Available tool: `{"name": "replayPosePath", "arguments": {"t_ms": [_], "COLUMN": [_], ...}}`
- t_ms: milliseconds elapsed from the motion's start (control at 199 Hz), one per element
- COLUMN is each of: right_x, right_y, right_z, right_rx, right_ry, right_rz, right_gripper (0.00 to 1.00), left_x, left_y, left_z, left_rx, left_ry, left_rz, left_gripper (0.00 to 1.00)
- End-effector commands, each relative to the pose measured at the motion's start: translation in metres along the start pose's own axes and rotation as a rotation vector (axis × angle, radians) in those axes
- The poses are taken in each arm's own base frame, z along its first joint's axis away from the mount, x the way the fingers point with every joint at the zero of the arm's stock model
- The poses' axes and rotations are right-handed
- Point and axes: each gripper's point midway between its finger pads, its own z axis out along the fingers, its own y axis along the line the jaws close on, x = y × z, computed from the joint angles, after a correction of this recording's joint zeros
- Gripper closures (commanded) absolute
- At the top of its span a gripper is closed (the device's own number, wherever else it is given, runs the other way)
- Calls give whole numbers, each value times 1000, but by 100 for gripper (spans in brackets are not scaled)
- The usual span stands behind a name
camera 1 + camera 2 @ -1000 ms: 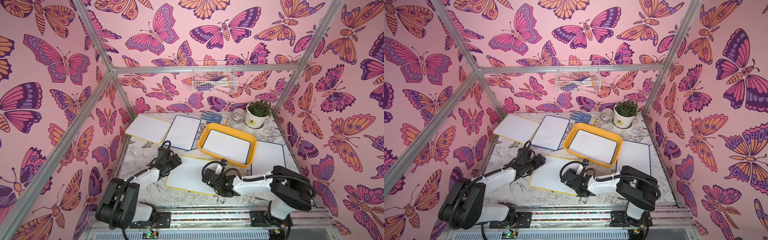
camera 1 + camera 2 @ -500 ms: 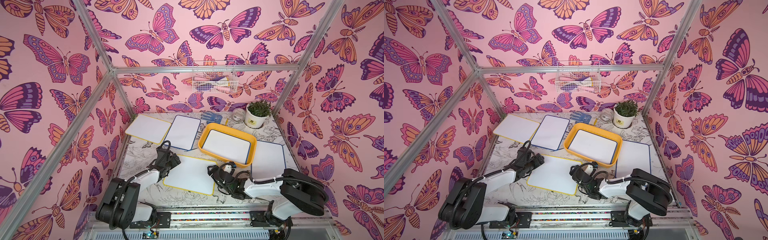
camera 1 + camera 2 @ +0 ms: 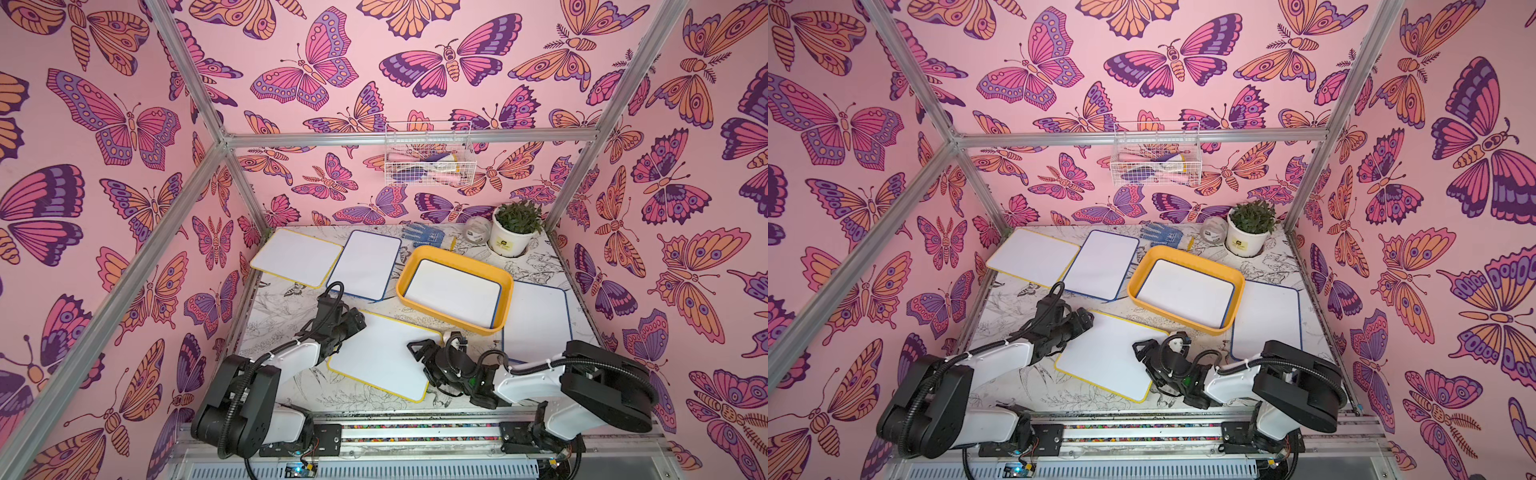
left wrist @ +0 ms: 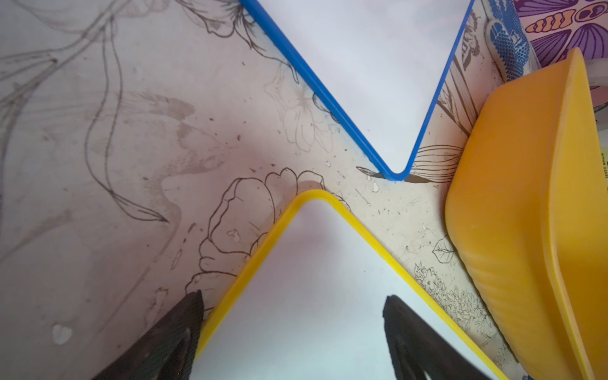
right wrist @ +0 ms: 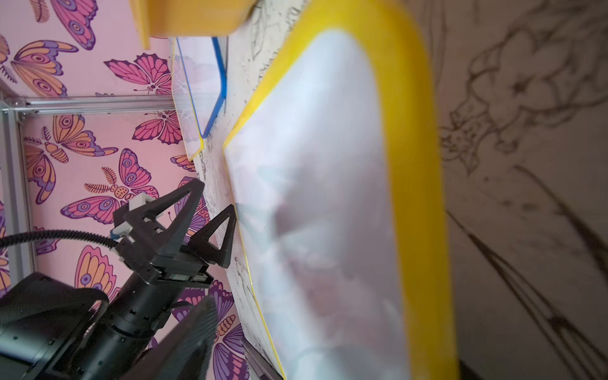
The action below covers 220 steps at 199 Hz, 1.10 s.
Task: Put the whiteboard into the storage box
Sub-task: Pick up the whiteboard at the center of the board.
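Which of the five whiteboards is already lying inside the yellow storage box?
The blue-framed whiteboard lying flat in the storage box; the other four whiteboards lie outside it, on the table.

Right gripper [image 3: 432, 343]: fingers still over the right part of the yellow-framed whiteboard [image 3: 380, 355]; the board's edge now lies between its jaws.
Whiteboard: turned slightly beside the left gripper [image 4: 292, 301].

no text is readable; the label on the white plant pot [image 3: 509, 243] is too small.
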Motion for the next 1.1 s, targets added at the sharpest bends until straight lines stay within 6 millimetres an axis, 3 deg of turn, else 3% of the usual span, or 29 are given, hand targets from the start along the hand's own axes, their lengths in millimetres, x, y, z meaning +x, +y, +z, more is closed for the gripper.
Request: {"name": "replayPosePath", "arguments": {"t_ms": [0, 140, 336, 798, 1098], "right_x": [-3, -2, -1, -11, -18], "right_y": [50, 70, 79, 80, 77], "right_z": [-11, -19, -26, -46, -53], "right_rx": [-148, -187, -215, -201, -192], "right_ry": [-29, -25, -19, -52, -80], "right_rz": [-17, -76, -106, -145, -169], "right_gripper": [23, 33, 49, 81, 90], "left_x": [118, 112, 103, 87, 73], "left_y": [67, 63, 59, 51, 39], "left_z": [-14, -16, -20, -26, -32], "left_rx": [-214, -213, -215, -216, -209], "left_ry": [447, 430, 406, 375, 344], "left_rz": [-123, -126, -124, -134, -130], "left_gripper": [12, 12, 12, 12, 12]}}
